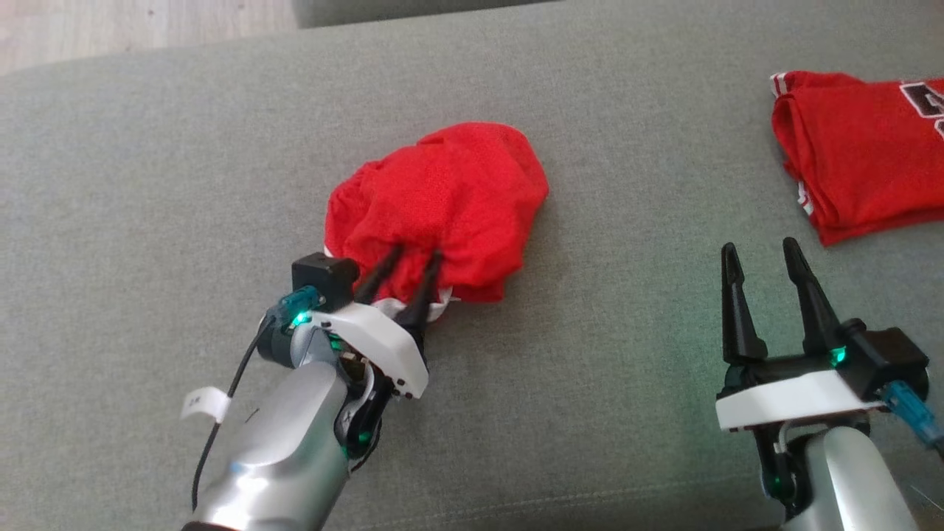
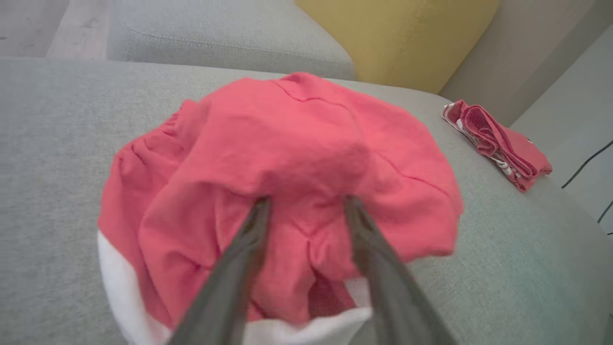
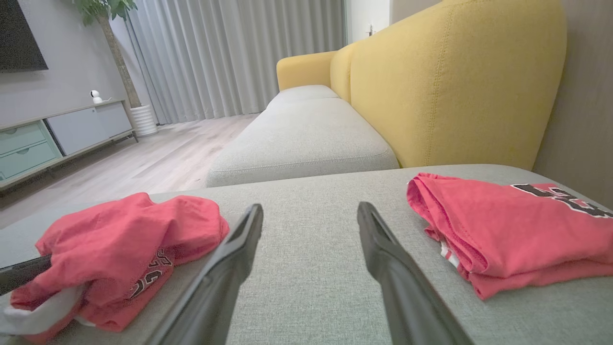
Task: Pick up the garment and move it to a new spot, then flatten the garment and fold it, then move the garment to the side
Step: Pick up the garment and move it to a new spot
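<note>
We judge the crumpled red garment [image 1: 442,199] lies heaped mid sofa cushion [image 1: 147,184] because our left claw [image 1: 417,254], fingers parted with tips tucked into its near edge, is setting it down there, while our right claw [image 1: 760,248] waits spread wide and empty near the folded shirt [image 1: 863,155].

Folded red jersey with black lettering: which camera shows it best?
Right wrist view: the folded red jersey lies close, layers and lettering clear. Head view cuts it off at the frame edge; left wrist view shows it small and far.
</note>
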{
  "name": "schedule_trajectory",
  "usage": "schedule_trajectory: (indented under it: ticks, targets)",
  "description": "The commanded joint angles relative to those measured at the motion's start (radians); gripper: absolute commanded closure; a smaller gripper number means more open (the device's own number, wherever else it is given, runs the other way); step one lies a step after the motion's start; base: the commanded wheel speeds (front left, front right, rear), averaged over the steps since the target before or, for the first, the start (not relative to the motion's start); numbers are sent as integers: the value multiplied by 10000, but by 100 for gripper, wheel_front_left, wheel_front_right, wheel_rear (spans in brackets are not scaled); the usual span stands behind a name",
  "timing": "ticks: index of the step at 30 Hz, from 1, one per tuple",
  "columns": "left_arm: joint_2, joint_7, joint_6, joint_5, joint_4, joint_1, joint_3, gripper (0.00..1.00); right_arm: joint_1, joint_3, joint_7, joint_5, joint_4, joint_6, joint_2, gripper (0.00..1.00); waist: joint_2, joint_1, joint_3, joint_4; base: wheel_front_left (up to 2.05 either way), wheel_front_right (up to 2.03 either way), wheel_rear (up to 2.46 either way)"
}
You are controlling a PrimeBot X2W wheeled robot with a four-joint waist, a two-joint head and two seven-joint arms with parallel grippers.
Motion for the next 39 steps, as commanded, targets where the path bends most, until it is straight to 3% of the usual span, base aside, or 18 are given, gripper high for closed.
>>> schedule_trajectory:
  ticks: [1,16,29,39]
  targets:
    - [60,-115,105,95,-330,-251,296,0,-268,239,-114,61,-226,65,-22,0,-1,-1,-110,42,0,0,0]
    - [67,-134,593,977,-3074,2042,2309,0,159,21,-194,-237,359,65,-22,0,-1,-1,-1499,725,0,0,0]
    - [194,-135,745,1698,-4443,3854,3706,0,668,292,-193,-96,398,65,-22,0,-1,-1,-1868,1133,0,0,0]
    - [107,-135,832,2089,-5036,4616,4168,0,826,414,-260,271,624,65,-22,0,-1,-1,-1986,1228,0,0,0]
